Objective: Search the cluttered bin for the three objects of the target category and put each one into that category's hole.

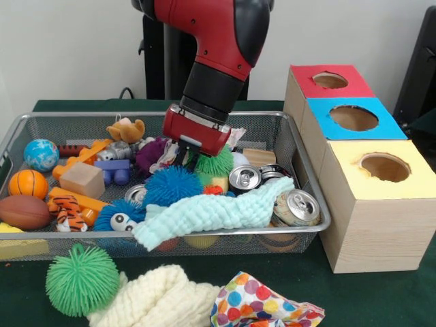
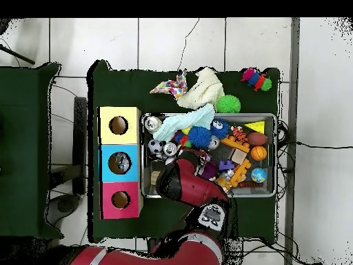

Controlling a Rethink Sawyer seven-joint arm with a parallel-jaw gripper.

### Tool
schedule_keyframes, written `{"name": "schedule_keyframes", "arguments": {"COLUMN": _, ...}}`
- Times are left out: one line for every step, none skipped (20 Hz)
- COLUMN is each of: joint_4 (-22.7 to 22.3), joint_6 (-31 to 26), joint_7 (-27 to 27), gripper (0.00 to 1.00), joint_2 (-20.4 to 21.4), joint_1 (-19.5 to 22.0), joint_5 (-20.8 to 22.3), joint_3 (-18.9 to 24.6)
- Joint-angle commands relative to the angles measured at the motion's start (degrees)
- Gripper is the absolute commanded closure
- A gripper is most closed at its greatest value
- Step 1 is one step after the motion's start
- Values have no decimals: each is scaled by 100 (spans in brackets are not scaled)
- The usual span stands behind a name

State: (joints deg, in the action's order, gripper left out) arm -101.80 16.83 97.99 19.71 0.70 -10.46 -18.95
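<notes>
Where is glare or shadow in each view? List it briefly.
Front view: glints on the can tops and red arm; toys dim under the gripper. Overhead view: even light, no hard shadows; the arm covers part of the bin.

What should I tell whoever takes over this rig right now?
Claw: down in the bin over the green spiky ball; open or shut cannot be seen.
Cans lie at the bin's end nearest the boxes, beside a pale blue cloth.
Holes: something shows inside the blue box; yellow and red look empty.
Left: find the target items, drop each in.
</notes>
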Motion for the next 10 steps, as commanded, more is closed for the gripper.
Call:
{"name": "schedule_keyframes", "arguments": {"joint_4": -376, "joint_6": 340, "joint_7": 1271, "gripper": 100, "joint_2": -322, "joint_1": 49, "joint_5": 61, "joint_3": 347}}
{"name": "schedule_keyframes", "arguments": {"joint_4": -374, "joint_6": 320, "joint_7": 1261, "gripper": 100, "joint_2": -306, "joint_1": 52, "joint_5": 59, "joint_3": 346}}
{"name": "schedule_keyframes", "arguments": {"joint_4": -329, "joint_6": 225, "joint_7": 1211, "gripper": 100, "joint_2": -275, "joint_1": 52, "joint_5": 43, "joint_3": 342}}
{"name": "schedule_keyframes", "arguments": {"joint_4": -286, "joint_6": 102, "joint_7": 1150, "gripper": 100, "joint_2": -199, "joint_1": 62, "joint_5": 41, "joint_3": 336}}
{"name": "schedule_keyframes", "arguments": {"joint_4": -228, "joint_6": -147, "joint_7": 1072, "gripper": 100, "joint_2": -61, "joint_1": 94, "joint_5": 28, "joint_3": 359}}
{"name": "schedule_keyframes", "arguments": {"joint_4": -136, "joint_6": -665, "joint_7": 886, "gripper": 100, "joint_2": 203, "joint_1": 146, "joint_5": 32, "joint_3": 370}}
{"name": "schedule_keyframes", "arguments": {"joint_4": 54, "joint_6": -1444, "joint_7": 566, "gripper": 100, "joint_2": 502, "joint_1": 169, "joint_5": 58, "joint_3": 333}}
{"name": "schedule_keyframes", "arguments": {"joint_4": 292, "joint_6": -2129, "joint_7": 330, "gripper": 100, "joint_2": 728, "joint_1": 180, "joint_5": 73, "joint_3": 214}}
{"name": "schedule_keyframes", "arguments": {"joint_4": 530, "joint_6": -2813, "joint_7": 94, "gripper": 100, "joint_2": 954, "joint_1": 191, "joint_5": 87, "joint_3": 95}}
{"name": "schedule_keyframes", "arguments": {"joint_4": 719, "joint_6": -3291, "joint_7": -38, "gripper": 100, "joint_2": 1085, "joint_1": 223, "joint_5": 128, "joint_3": 3}}
